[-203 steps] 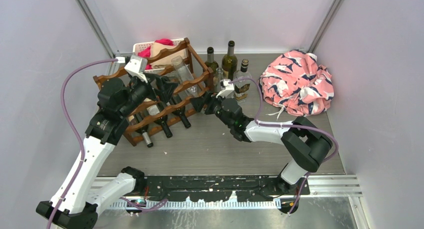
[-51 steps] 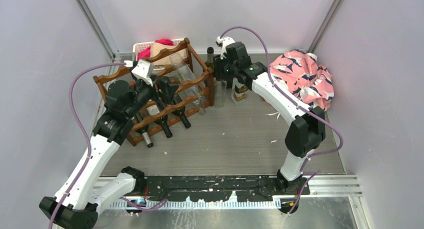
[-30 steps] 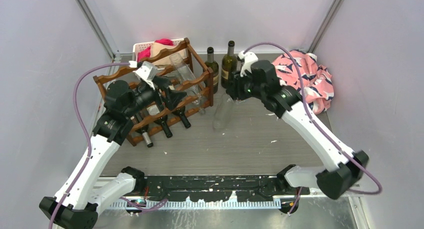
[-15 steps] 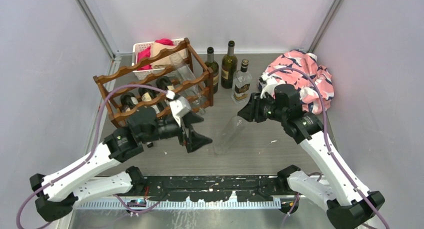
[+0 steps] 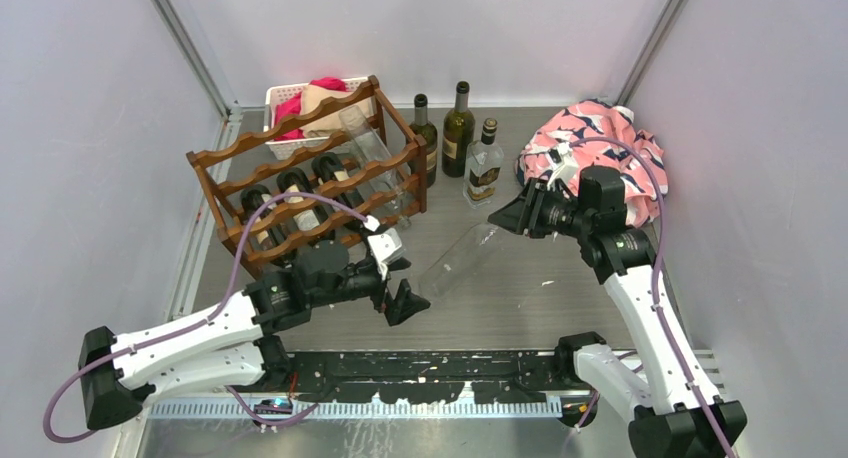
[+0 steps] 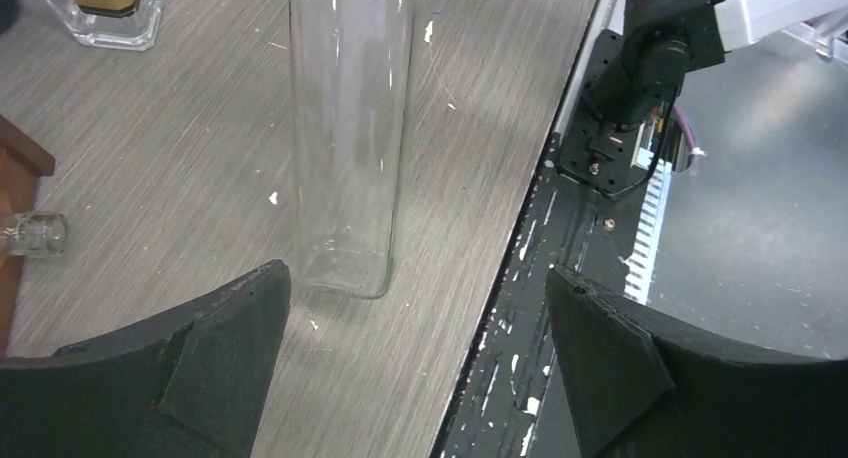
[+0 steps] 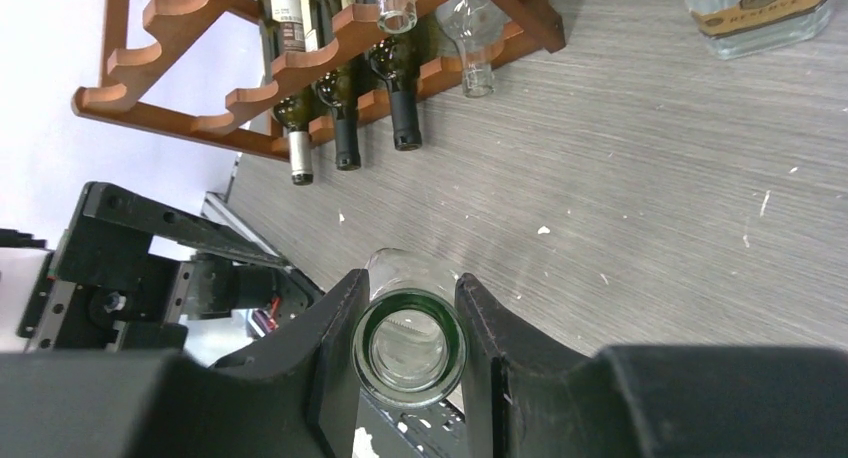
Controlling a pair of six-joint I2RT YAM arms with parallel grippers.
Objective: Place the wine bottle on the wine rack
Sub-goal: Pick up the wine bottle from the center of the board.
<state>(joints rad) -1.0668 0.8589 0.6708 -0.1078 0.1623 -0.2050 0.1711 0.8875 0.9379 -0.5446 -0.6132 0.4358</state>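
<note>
- Your right gripper [image 7: 406, 323] has its fingers clamped tight on the neck of the clear bottle [image 7: 408, 346], the mouth facing the wrist camera.
- Your left gripper [image 6: 415, 318] has its jaws spread as wide as they go and holds nothing. The bottle's base [image 6: 342, 268] sits just ahead of the gap, not yet between the fingers.
- From above, the clear bottle [image 5: 460, 260] leans steeply, neck up at the right gripper [image 5: 510, 218] and base down by the left gripper [image 5: 402, 296]. You cannot tell whether the base touches the table [image 5: 520, 308].
- The wine rack [image 5: 300, 193] stands well apart at the back left, with bottles already lying in it.
- This looks like a handover. Next, bring the left jaws around the bottle's body and close before the right lets go, then carry it base-first to a free cradle.
- Half a second ago the left arm was higher and nearer the rack; it has since dropped toward the near edge. The bottle now leans flatter, and the right arm has drawn back to the right.
</note>
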